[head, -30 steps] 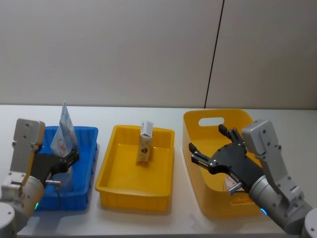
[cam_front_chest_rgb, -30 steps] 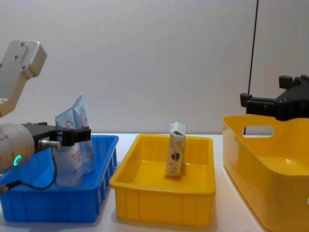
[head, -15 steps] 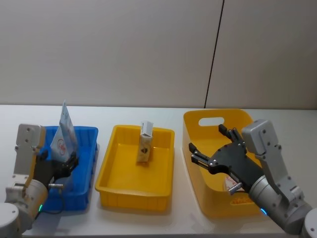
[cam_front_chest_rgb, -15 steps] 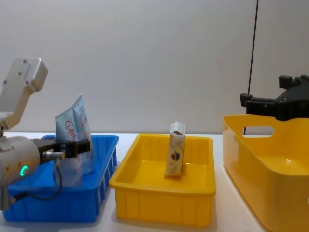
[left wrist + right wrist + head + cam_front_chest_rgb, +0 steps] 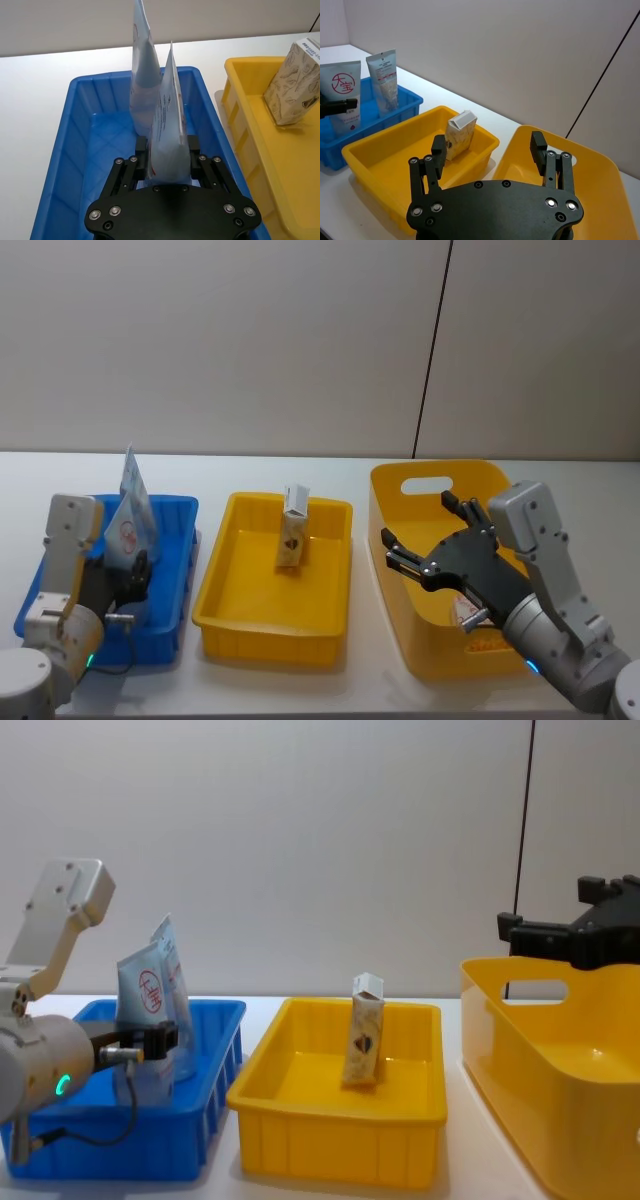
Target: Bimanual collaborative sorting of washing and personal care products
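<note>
A white tube with a red round logo [image 5: 126,530] [image 5: 167,125] [image 5: 145,995] stands in the blue bin [image 5: 182,540], and my left gripper [image 5: 135,575] [image 5: 167,150] [image 5: 150,1042] is closing on its lower part. Just behind it a second tube [image 5: 131,472] [image 5: 142,75] [image 5: 384,75] stands upright in the same bin. A white-and-beige carton [image 5: 293,530] [image 5: 364,1040] [image 5: 459,130] stands upright in the shallow yellow tray [image 5: 270,625]. My right gripper [image 5: 420,525] [image 5: 488,145] [image 5: 560,920] hovers open over the tall yellow basket [image 5: 420,640], holding nothing.
The three containers sit side by side on a white table: blue bin left, yellow tray middle, tall basket right. A small white-and-red item [image 5: 468,614] lies in the basket, partly under my right arm. A grey wall rises behind.
My left gripper has come down and back toward me around the tube in the blue bin. The right arm and the carton have stayed put.
</note>
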